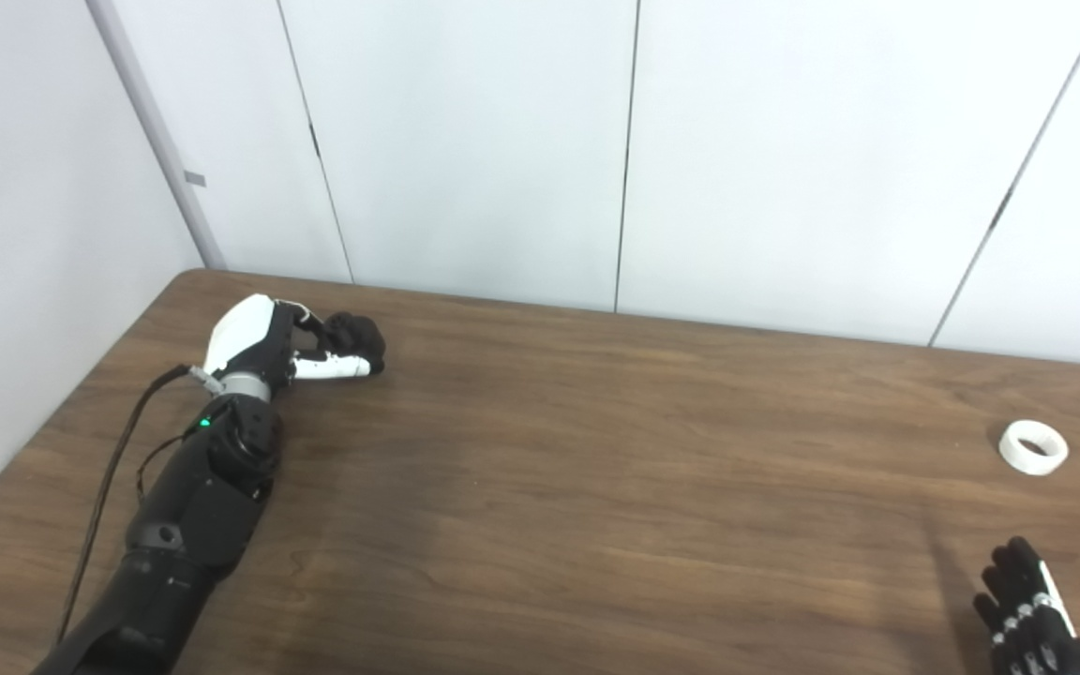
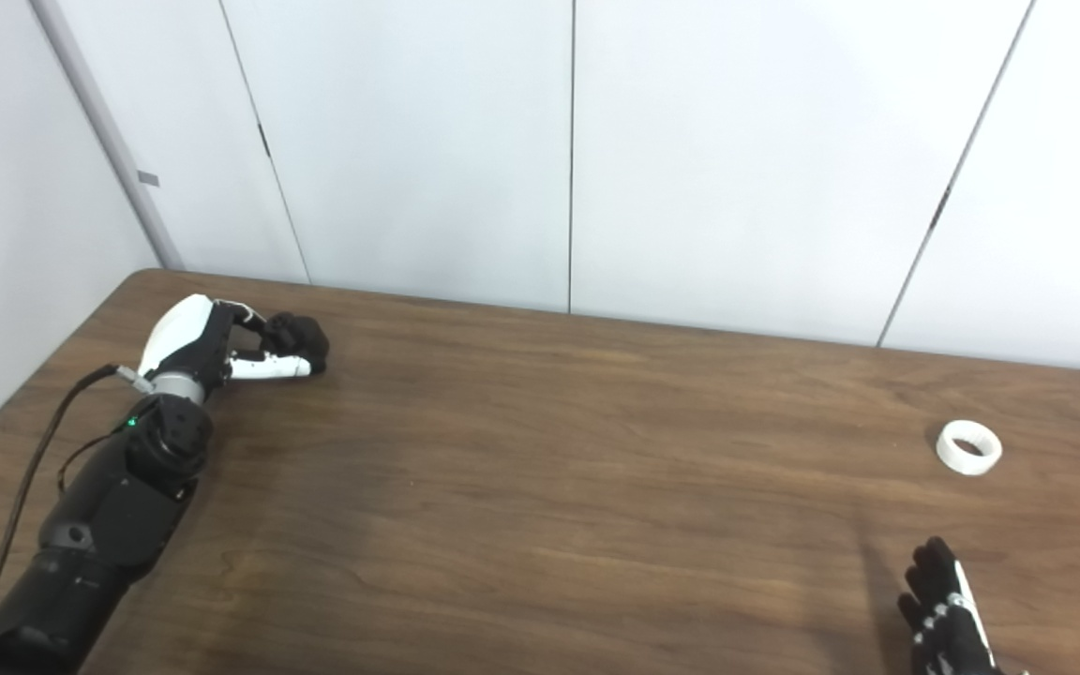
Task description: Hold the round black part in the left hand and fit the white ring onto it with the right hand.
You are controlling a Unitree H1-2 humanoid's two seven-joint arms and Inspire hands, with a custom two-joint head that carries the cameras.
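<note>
Gripping the black part [image 1: 355, 335] at far left, the left hand [image 1: 268, 352] contrasts with the open right hand [image 1: 1032, 619] near the ring [image 1: 1033, 447], lying flat, hole upward, on the tabletop [image 1: 596, 487].

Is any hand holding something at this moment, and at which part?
The left hand has its fingers closed around the round black part, at its sides, at table level. The right hand holds nothing; the white ring lies free on the table.

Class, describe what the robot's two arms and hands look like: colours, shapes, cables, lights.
The left arm is black and chunky, with a small green light near the wrist and a thin black cable along its outer side. The left hand has a white shell, black fingers and a white thumb. The right hand shows black fingers with a white strip.
</note>
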